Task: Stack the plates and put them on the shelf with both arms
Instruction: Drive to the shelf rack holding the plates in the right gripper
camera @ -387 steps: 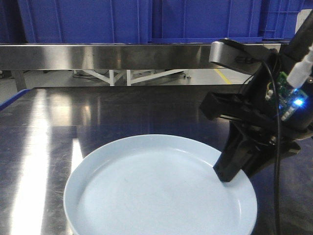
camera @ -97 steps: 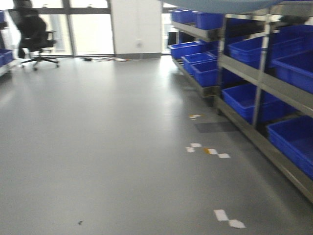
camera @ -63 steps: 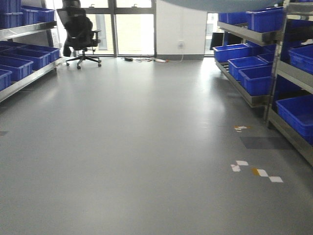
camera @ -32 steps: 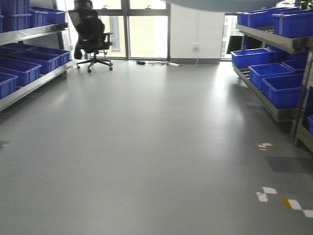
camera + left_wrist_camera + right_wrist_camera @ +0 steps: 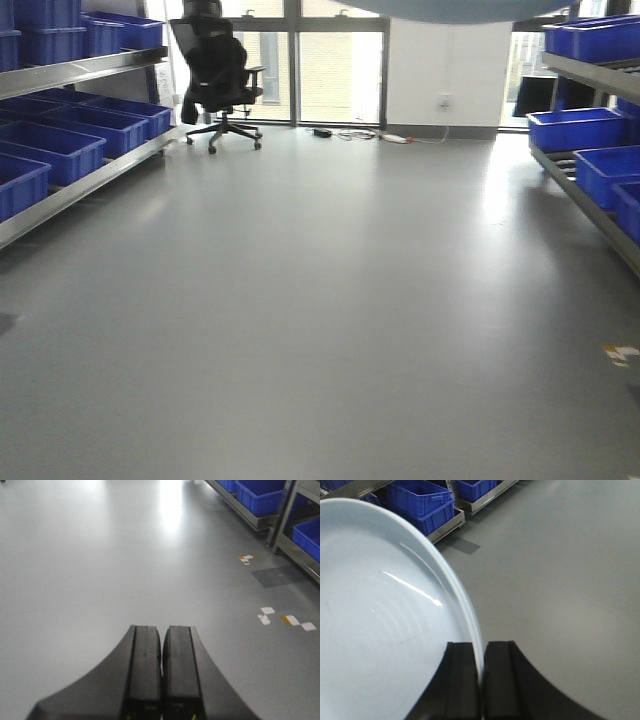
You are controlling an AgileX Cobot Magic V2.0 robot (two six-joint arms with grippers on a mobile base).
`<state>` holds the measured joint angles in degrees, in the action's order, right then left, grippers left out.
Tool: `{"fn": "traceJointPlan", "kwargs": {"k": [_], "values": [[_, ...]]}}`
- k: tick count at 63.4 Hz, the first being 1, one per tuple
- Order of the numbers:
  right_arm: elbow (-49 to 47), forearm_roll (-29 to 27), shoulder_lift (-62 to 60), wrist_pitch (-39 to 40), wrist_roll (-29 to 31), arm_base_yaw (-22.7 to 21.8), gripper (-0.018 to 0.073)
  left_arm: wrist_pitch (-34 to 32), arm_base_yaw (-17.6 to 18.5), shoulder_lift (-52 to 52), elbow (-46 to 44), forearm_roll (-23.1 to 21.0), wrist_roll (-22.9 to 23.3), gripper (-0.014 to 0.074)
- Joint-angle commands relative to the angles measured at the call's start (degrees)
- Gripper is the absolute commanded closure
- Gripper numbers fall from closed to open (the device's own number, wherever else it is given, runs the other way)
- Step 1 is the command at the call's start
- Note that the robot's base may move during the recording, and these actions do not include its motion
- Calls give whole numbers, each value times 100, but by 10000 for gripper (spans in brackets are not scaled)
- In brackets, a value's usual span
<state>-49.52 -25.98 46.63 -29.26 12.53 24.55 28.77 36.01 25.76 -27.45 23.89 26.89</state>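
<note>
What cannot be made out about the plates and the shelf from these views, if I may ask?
- Right wrist view: one plate shows in the right gripper. A second beneath would be hidden by it, and the frame edge crops it.
- Front view: only the plate's edge shows at the top, and both arms are out of frame.
- Front view: the racks are cropped at both sides, so the intended level cannot be told.

Plates [image 5: 375, 610] cropped by left and bottom edges, whether one or two unclear
</note>
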Motion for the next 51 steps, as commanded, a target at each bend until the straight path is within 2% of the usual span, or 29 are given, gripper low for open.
{"fn": "traceJointPlan", "kwargs": {"k": [1,51], "values": [[-211,-114,-66,465,22,4,503,-389,38,27,-170,65,48,512],[-211,-114,-66,424,22,4,503,-389,38,27,-170,65,48,512]]}}
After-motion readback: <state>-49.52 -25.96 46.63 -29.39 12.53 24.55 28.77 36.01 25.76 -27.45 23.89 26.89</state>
